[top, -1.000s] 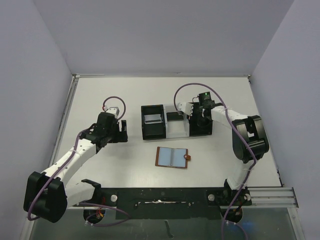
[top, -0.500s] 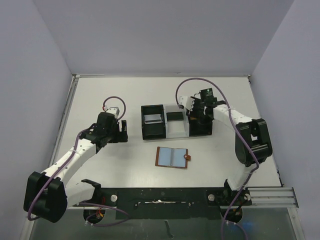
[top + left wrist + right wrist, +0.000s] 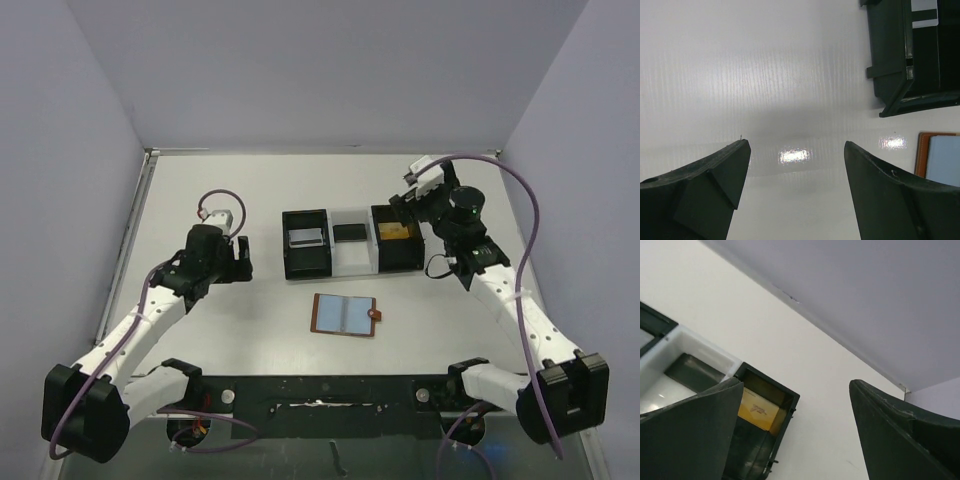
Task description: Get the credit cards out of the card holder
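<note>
- Card holder: lies opened flat on the table, nearest the arm bases and roughly midway between them. Blue-grey pockets face up, snap tab points right. Lying open like this, the pockets can be reached from above. No card edge shows in them, but at this size I cannot rule out one tucked inside.
- Left gripper: hovers over bare table, left of the tray and beyond the holder. Jaws are spread wide with nothing between them. The holder's brown edge shows at the right of the wrist view, so it is close enough to pin the holder if needed.
- Tray: just beyond the holder, three compartments, one card in each: a silver-grey card on the left, a dark card in the white middle, a yellow card on the right. It looks like a sorting arrangement.
- Right gripper: raised at the tray's far right corner. Jaws are wide apart and empty. The yellow card sits below its left finger, lying free in the compartment.
- Judgement: task still under way. Check the pockets before calling it done.
</note>
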`<move>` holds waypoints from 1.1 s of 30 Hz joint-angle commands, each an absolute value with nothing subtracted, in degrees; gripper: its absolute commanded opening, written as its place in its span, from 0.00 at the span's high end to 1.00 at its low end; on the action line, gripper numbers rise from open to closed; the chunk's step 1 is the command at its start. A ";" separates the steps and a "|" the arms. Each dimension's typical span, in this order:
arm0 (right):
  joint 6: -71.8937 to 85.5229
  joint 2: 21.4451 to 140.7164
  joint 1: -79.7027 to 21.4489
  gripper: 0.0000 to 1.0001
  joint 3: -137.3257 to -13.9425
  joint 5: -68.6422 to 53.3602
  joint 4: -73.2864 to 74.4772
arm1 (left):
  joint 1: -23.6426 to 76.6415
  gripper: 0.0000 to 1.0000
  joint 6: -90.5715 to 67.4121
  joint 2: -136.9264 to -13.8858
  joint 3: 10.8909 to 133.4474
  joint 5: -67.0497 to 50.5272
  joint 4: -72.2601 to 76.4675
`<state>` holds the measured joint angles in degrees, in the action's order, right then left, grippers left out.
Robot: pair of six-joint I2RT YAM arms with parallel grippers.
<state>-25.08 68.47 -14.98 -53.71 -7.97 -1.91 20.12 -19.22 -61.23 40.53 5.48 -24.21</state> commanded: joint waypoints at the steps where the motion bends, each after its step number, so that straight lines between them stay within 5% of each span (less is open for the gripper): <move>1: -0.61 60.51 -14.81 0.03 -46.92 -0.75 -10.91 | 19.60 0.24 -18.85 -58.58 42.15 7.05 -22.10; 8: 25.09 50.16 -14.61 0.02 -39.52 17.34 0.74 | 19.56 0.24 -19.07 -57.84 41.87 7.37 -21.79; 17: 42.47 48.50 -16.56 0.02 -33.26 -4.03 5.53 | 19.42 0.23 -19.32 -57.75 42.07 8.47 -22.06; 28: 57.27 59.87 -47.86 0.02 -40.61 30.31 17.44 | 19.27 0.23 -19.69 -57.01 41.98 9.21 -21.80; 33: 62.47 69.65 -53.46 0.03 -45.49 30.83 21.47 | 19.17 0.23 -19.69 -56.91 42.19 9.58 -22.29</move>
<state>56.66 64.69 -50.72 -41.65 23.49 18.31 19.68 -19.31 -58.30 40.53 8.69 -24.21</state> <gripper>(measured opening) 0.990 0.755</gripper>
